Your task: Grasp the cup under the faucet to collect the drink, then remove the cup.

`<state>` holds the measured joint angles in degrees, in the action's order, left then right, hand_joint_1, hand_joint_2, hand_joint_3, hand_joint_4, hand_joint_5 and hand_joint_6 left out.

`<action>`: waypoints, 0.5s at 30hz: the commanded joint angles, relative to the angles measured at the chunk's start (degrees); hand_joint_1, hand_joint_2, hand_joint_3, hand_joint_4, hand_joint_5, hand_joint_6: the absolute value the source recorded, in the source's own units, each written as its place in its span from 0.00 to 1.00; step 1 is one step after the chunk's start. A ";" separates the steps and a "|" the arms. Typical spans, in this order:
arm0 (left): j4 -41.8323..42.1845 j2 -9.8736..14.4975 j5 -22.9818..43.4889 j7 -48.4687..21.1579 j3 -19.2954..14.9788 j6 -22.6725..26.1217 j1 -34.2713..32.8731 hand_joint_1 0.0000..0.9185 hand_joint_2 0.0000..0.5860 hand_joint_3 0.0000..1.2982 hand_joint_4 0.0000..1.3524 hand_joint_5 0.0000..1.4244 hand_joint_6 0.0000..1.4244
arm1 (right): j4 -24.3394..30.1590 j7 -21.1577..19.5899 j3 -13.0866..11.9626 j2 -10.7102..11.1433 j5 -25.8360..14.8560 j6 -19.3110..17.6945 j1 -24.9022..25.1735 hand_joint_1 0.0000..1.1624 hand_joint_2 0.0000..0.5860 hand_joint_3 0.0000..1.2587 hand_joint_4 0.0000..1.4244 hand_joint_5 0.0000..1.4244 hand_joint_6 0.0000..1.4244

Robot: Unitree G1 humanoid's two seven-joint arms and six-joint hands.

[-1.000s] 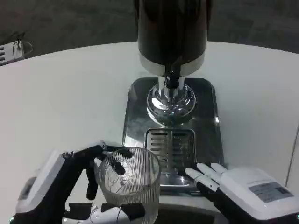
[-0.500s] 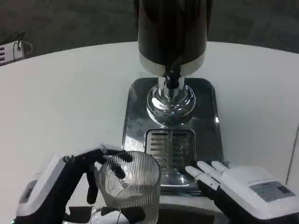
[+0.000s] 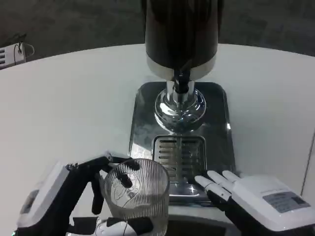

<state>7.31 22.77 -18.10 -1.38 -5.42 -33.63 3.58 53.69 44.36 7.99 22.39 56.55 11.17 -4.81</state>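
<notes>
Cup (image 3: 136,192) gripped in left hand (image 3: 74,196) at near desk (image 3: 64,103) edge, short of faucet (image 3: 181,81), fingers (image 3: 120,161) wrapped round for carrying; right hand (image 3: 256,199) idle, fingers spread.

No legible text, brand, number or sign was found anywhere in the head view. A grey label sat on the white back of the right hand (image 3: 268,202), its print too small and blurred to make out.
</notes>
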 commanded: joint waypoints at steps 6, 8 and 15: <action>-6.03 -1.42 -1.85 2.42 0.26 -0.92 -6.40 0.54 0.00 0.76 0.78 0.83 0.59 | -0.38 0.65 -0.37 -0.72 -0.05 -0.21 0.66 0.45 0.76 0.04 0.00 0.00 0.00; -7.72 -1.89 -2.65 3.20 0.45 -0.86 -8.04 0.54 0.00 0.76 0.78 0.83 0.59 | -0.48 0.54 -0.40 -0.85 0.04 -0.21 0.82 0.44 0.76 0.04 0.00 0.00 0.00; -15.32 -3.29 -6.70 7.58 1.74 0.15 -15.57 0.54 0.00 0.76 0.78 0.83 0.60 | -0.62 0.48 -1.09 -1.38 -0.08 0.11 1.29 0.44 0.76 0.04 0.00 0.00 0.00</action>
<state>-5.52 20.02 -23.60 3.19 -3.98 -33.63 -9.14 53.25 44.67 7.31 21.21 56.59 11.31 -3.24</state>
